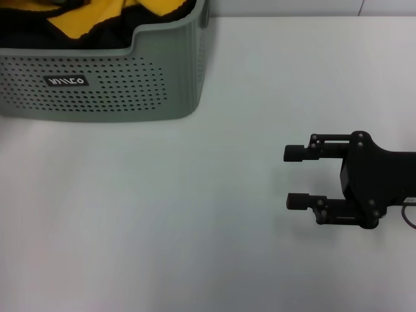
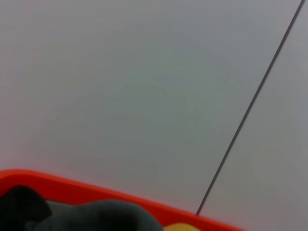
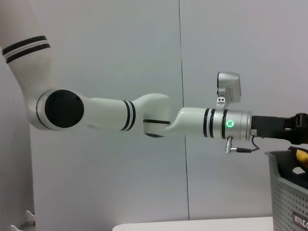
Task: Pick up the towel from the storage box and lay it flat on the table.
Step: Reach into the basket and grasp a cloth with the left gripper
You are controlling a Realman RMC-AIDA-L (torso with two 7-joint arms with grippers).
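The storage box (image 1: 130,84), a pale grey-green perforated basket with a small dark label, stands at the far left of the white table (image 1: 162,227). The towel (image 1: 84,23) lies crumpled inside it, showing yellow patches with black edging among dark folds. My right gripper (image 1: 288,177) hovers open and empty over the table's right side, well away from the box, fingers pointing left. In the right wrist view my left arm reaches out level, and its dark gripper end (image 3: 293,129) sits just above the box (image 3: 288,192), where a bit of yellow towel (image 3: 301,156) shows.
The left wrist view shows a grey wall with a dark seam (image 2: 250,110), and close up an orange-red rim (image 2: 96,192) with dark cloth (image 2: 96,216) below it. Bare tabletop stretches in front of and to the right of the box.
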